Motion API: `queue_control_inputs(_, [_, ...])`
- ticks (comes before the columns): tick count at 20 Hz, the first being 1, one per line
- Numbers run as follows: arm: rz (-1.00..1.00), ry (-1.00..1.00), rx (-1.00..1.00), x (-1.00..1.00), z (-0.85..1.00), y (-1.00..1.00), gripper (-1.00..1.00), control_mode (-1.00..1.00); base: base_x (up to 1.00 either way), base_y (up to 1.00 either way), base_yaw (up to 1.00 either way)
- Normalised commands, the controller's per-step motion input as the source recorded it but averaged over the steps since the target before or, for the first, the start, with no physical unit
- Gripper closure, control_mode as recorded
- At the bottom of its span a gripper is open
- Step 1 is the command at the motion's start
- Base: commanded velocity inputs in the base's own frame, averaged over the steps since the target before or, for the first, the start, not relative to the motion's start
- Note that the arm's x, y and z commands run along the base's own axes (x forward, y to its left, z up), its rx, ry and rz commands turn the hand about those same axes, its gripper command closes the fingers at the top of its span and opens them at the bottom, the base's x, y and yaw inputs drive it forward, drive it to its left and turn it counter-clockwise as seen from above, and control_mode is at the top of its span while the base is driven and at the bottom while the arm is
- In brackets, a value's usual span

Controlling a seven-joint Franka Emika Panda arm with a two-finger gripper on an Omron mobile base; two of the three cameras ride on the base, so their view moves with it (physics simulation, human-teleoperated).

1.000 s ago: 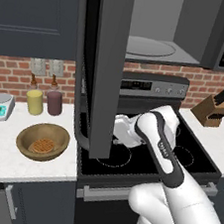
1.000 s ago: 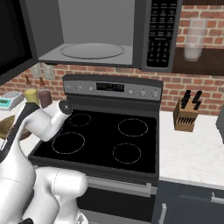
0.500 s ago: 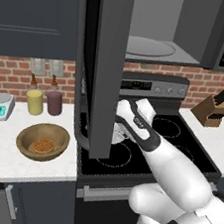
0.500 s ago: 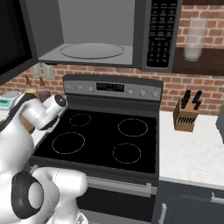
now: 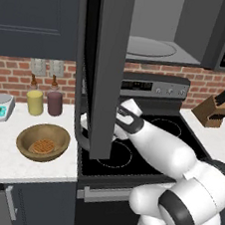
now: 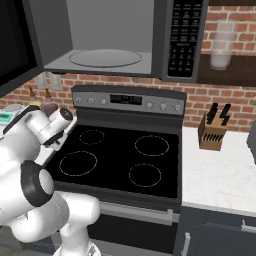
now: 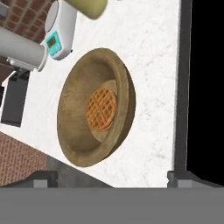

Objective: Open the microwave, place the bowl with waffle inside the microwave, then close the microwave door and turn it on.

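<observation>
Microwave door stood swung wide open, hiding the tool in the left base view. Hand view showed two dark fingertips spread apart, gripping nothing, off to the side of the wooden bowl. Bowl sat on the white worktop beside the stove, waffle at its centre.

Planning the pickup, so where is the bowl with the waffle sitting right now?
In the left base view, the bowl sits on the white counter left of the stove, in front of the two jars; the waffle lies in it.
</observation>
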Motion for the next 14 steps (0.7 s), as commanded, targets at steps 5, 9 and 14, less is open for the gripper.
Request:
queue_control_inputs(5, [0.00, 0.00, -0.06, 0.03, -0.33, 0.31, -1.00, -1.00, 0.00, 0.00, 0.00])
queue_control_inputs(9, [0.00, 0.00, -0.02, 0.00, -0.23, 0.33, -1.00, -1.00, 0.00, 0.00, 0.00])
queue_control_inputs(14, [0.00, 0.00, -0.01, 0.13, -0.17, 0.26, -1.00, -1.00, 0.00, 0.00, 0.00])
